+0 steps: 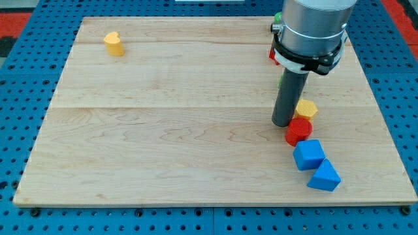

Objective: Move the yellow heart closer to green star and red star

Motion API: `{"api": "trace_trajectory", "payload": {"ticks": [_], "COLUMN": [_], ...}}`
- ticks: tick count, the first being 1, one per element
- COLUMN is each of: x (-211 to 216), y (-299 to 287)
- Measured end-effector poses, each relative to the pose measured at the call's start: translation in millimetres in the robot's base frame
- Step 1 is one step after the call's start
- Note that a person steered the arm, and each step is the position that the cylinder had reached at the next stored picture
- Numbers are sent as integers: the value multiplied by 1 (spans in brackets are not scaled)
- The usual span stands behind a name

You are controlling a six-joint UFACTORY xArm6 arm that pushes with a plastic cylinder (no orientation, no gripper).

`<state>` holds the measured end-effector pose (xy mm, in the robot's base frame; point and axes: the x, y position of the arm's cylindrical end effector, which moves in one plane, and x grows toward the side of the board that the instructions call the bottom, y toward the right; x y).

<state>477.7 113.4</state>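
The yellow heart [113, 44] stands alone near the board's top left corner. My tip [283, 123] rests on the board at the right, far from the heart. It is just left of a yellow hexagon-like block [306, 108] and a red round block [298, 132], close to both. A red sliver [273, 54] and a green sliver [279, 82] show at the arm's left edge. These are likely the red star and green star, mostly hidden behind the arm.
A blue cube [308, 155] and a blue triangular block [324, 176] lie below the red round block near the board's bottom right. Another green bit [276, 27] shows at the arm's upper left. The wooden board [163, 130] sits on a blue pegboard.
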Motion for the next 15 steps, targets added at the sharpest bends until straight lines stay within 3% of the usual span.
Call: {"api": "trace_trajectory", "payload": {"ticks": [1, 2, 3, 4, 5, 7, 8, 10, 11, 12, 13, 15], "x": [-32, -60, -63, -73, -112, -204, -214, -161, -184, -195, -180, -149], "y": [-27, -11, -34, -134, -250, -354, -296, -178, -226, -208, -138, -53]}}
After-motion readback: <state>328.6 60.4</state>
